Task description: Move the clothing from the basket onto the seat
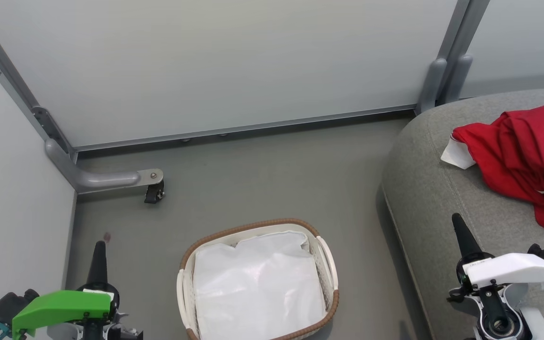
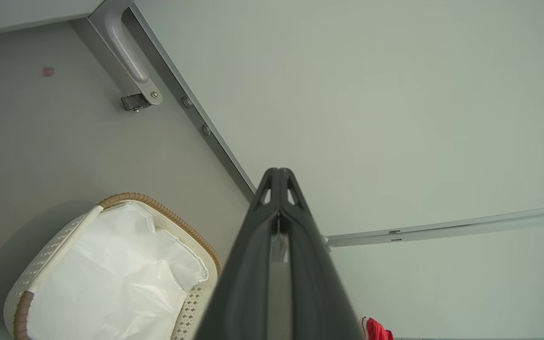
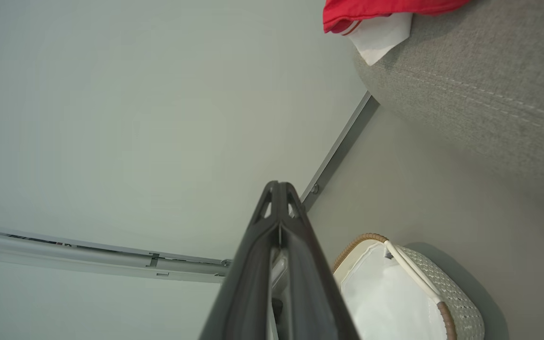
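The red clothing [image 1: 527, 156] with white trim lies bunched on the grey seat [image 1: 432, 189] at the right; the right wrist view catches its edge [image 3: 371, 9] on the seat [image 3: 480, 94]. On the floor in front of me stands the basket [image 1: 331, 264], holding nothing but its white lining; it also appears as the basket [image 2: 158, 212] and the basket [image 3: 461, 302] in the wrist views. My left gripper [image 1: 99, 245] is shut and empty, left of the basket. My right gripper [image 1: 456, 219] is shut and empty, over the seat's front edge below the clothing. Both grippers [image 2: 279, 172] [image 3: 279, 185] point at the wall.
Pale partition panels [image 1: 215, 66] close off the back and left. A grey panel foot with a black caster [image 1: 153, 191] stands on the floor at the back left. Grey floor [image 1: 262, 179] lies between the basket, the panels and the seat.
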Tool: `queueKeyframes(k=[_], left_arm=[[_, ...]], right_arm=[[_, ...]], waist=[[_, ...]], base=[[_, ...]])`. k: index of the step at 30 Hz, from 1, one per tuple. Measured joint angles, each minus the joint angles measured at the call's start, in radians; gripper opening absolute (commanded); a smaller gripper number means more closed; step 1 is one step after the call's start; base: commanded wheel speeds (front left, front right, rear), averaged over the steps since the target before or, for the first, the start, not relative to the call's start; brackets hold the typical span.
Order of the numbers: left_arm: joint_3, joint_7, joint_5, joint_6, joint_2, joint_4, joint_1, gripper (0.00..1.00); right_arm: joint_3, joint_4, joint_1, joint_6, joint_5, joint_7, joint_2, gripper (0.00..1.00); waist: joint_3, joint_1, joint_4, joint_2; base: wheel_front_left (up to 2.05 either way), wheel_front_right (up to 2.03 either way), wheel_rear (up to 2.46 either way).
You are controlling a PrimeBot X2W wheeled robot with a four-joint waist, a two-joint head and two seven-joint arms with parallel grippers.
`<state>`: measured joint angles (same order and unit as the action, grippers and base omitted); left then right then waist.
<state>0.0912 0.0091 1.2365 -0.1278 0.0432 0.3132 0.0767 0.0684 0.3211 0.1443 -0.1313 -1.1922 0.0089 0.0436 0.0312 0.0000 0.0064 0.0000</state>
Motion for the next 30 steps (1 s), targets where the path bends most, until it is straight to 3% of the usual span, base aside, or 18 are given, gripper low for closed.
queueKeyframes(k=[30], left_arm=[[0.013,0.069,0.242,0.000,0.002,-0.044,0.018,0.00]], right_arm=[[0.029,-0.050,-0.018,0.000,-0.270,0.070,0.002,0.00]], waist=[[-0.017,0.0000,-0.004,0.0000]], base=[[0.00,0.00,0.00]])
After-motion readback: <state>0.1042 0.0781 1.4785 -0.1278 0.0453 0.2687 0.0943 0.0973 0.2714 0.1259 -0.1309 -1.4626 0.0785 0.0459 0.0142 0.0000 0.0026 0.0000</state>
